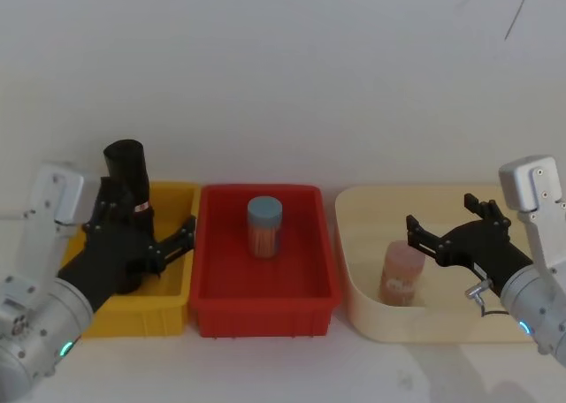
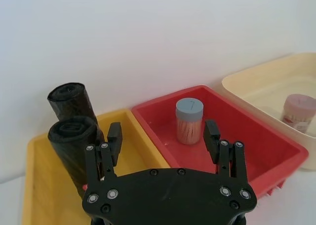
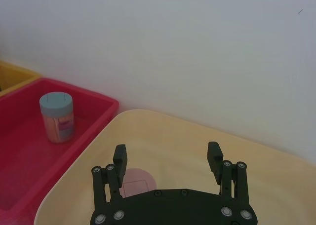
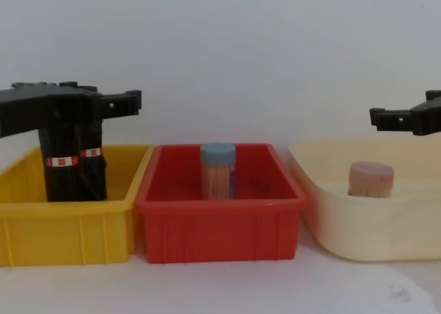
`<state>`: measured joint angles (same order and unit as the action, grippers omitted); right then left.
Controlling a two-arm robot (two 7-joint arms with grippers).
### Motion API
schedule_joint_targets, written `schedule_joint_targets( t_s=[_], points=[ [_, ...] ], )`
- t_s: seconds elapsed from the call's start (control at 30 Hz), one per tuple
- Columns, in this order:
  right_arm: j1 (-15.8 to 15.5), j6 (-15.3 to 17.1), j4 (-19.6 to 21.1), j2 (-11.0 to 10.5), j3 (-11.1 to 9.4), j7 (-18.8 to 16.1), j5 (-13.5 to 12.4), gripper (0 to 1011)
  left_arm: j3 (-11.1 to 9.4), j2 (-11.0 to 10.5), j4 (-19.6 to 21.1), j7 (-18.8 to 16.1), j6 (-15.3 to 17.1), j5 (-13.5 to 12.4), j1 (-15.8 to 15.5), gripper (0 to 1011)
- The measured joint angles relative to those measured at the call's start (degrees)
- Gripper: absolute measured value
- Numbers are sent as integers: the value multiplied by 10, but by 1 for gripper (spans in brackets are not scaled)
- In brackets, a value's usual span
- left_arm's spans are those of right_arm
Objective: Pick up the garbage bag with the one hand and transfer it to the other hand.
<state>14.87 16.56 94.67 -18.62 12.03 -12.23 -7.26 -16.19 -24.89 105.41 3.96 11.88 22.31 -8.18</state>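
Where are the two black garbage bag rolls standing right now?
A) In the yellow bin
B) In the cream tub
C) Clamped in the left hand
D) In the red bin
A: the garbage bag and its twin roll stand upright, side by side, in the yellow bin, while the left hand is open beside them, holding nothing.

Black garbage bag (image 1: 126,166) — red-white band (image 1: 141,208), yellow bin (image 1: 141,319)
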Motion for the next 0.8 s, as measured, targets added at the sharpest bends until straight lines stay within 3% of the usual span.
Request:
schedule_joint_targets(
  t_s=[0.37,0.8],
  points=[
    [-1,-1,1,0,-1,0,0,1000,35,-22,52,-1,42,18,49,1001],
    [-1,-1,1,1,-1,0,0,1000,71,-30,76,-38,56,2,95,1001]
  ],
)
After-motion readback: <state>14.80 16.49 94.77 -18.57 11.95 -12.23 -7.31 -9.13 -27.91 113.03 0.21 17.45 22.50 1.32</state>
